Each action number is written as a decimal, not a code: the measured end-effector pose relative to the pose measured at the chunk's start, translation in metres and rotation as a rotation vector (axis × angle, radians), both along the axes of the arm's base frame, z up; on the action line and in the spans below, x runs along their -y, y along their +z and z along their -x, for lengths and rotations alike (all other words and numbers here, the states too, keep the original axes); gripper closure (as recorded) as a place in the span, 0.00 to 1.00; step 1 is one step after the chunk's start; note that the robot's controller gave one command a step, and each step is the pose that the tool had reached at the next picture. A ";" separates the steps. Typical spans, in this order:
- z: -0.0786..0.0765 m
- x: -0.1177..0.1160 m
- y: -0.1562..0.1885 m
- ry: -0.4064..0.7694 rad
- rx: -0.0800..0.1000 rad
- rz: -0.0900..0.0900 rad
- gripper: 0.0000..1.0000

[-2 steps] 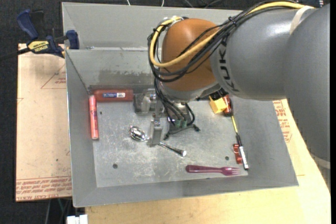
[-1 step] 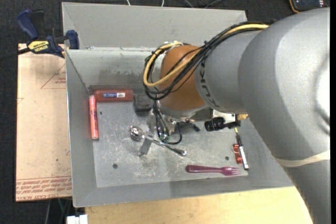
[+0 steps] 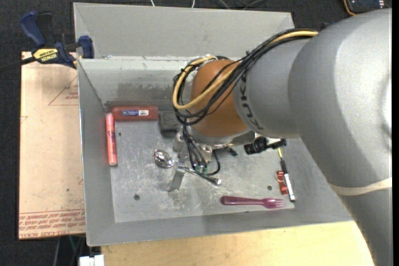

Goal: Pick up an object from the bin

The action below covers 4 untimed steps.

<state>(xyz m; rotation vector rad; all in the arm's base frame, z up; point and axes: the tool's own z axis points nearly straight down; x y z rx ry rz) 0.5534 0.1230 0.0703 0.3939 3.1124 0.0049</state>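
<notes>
My gripper (image 3: pixel 194 159) hangs low over the middle of the bin, below the orange wrist cover and tangled in its cables. Just left of it lies a metal spoon (image 3: pixel 165 160), with its shiny bowl beside the gripper and its handle running to the right and slightly to the front. A dark grey block (image 3: pixel 167 124) sits a little behind the gripper, toward the back wall. I see nothing held in the gripper.
A red-brown box with a blue label (image 3: pixel 133 113) lies along the back wall, and a pink stick (image 3: pixel 111 140) lies along the left wall. A purple plastic fork (image 3: pixel 252 201) rests near the front. A small red and black tool (image 3: pixel 285 182) lies at the right under the arm.
</notes>
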 end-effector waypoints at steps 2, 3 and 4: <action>-0.001 0.000 0.001 -0.029 -0.001 -0.001 0.00; -0.009 -0.002 -0.003 -0.137 -0.004 -0.003 1.00; -0.009 -0.002 -0.003 -0.138 -0.004 -0.003 1.00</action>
